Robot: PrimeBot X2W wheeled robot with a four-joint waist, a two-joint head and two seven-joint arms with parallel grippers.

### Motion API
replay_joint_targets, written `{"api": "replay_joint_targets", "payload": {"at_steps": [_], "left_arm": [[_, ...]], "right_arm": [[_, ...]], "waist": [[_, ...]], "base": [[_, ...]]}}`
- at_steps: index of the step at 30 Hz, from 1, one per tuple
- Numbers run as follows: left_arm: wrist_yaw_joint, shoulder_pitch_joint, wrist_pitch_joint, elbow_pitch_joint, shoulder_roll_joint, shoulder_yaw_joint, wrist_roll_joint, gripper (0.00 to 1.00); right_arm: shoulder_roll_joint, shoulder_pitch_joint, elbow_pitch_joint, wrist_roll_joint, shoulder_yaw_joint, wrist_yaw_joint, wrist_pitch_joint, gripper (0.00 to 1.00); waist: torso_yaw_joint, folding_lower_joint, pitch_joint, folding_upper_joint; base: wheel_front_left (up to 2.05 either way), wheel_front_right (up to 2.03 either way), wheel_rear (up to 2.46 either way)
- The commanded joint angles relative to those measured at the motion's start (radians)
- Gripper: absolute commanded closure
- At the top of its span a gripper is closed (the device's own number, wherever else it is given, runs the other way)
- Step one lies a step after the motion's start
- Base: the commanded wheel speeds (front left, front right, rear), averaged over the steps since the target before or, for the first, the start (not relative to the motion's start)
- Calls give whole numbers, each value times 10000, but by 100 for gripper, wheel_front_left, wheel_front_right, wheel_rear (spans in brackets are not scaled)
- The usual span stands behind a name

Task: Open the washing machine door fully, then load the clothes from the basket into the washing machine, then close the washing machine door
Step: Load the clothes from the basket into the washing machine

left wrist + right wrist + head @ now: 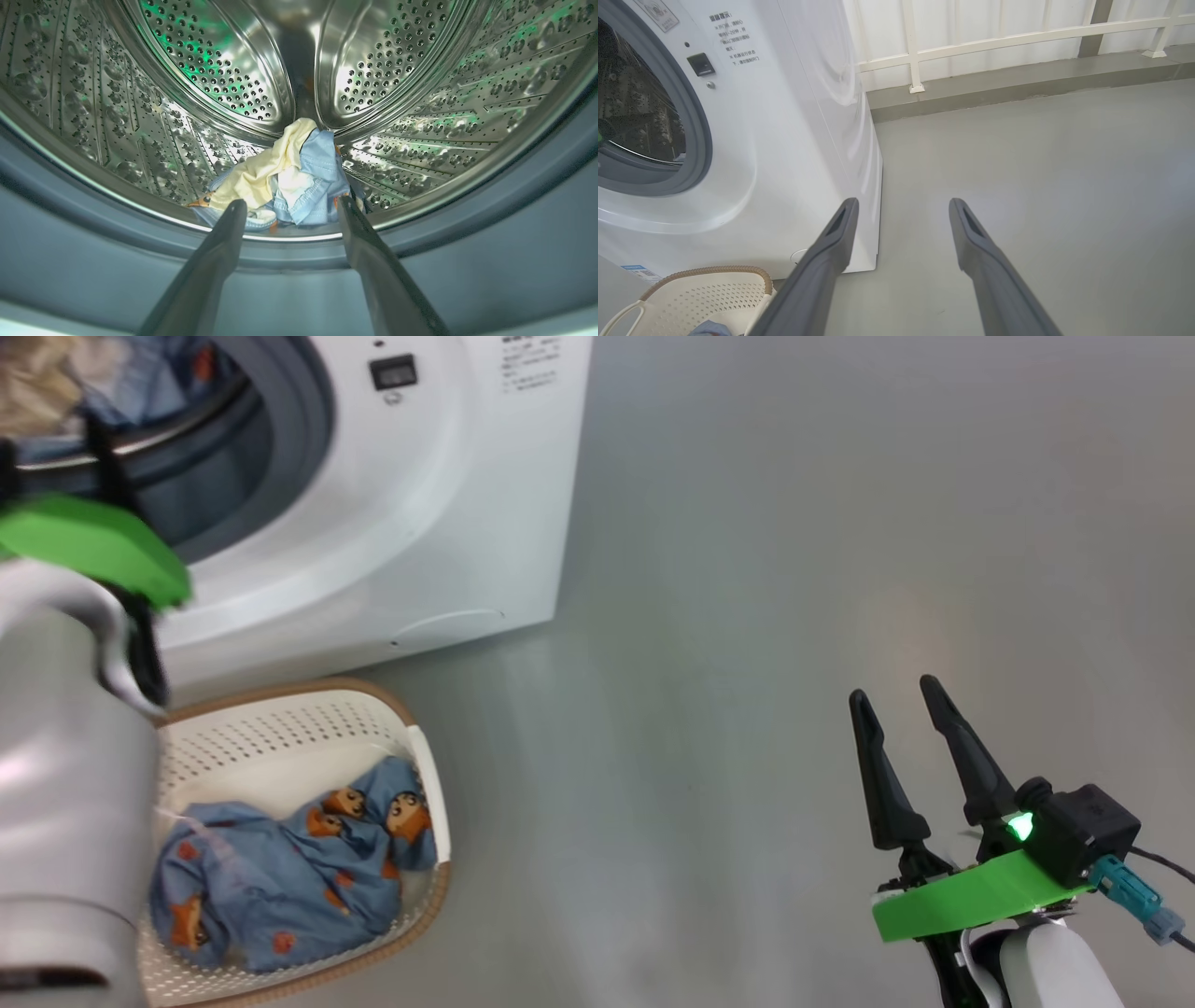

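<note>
Basket [280, 737], cream, perforated, on the floor [747, 616] at the robot's left, holding blue bear-print clothes [280, 877]; right claw [893, 689], fingers spread, empty, above bare floor well apart from it. Washing machine [448, 504], white, just behind the basket. Left claw [292, 201], released, empty, at the grey gasket [93, 261], pointing at yellow and blue garments [289, 177] on the steel drum [210, 70] bottom.

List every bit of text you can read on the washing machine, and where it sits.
No text reads clearly enough to quote.
Printed notice on the washing machine front: Chinese characters, too small to read.
Blue label sticker low on its front: blurred.
</note>
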Motion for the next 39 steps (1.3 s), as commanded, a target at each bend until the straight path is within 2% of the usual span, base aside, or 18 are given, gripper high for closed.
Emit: {"api": "replay_joint_targets", "payload": {"at_steps": [1,15,24,31,39], "left_arm": [[-17,430,-77,-372,303,98,59,0],[-218,3539,-79,-3252,-514,460,331,0],[68,6280,-79,-5619,-929,604,1001,0],[63,8620,-79,-7630,-1184,899,1414,0],[110,10189,-80,-8244,-1311,1294,1341,0]], "right_arm": [[-52,284,-188,-25,184,16,-48,0],[-52,436,-169,-192,-67,16,-48,0],[-52,787,-95,-498,-121,16,-48,0],[-52,1170,-38,-673,-68,16,-48,0],[-121,1513,85,-650,107,16,-48,0]], "waist": [[397,0,-439,0],[1055,0,-1101,0],[1410,0,-1966,0],[1646,0,-2926,0],[1849,0,-3819,0]], "base": [[0,0,0],[0,0,0],[0,0,0],[0,0,0],[0,0,0]]}}
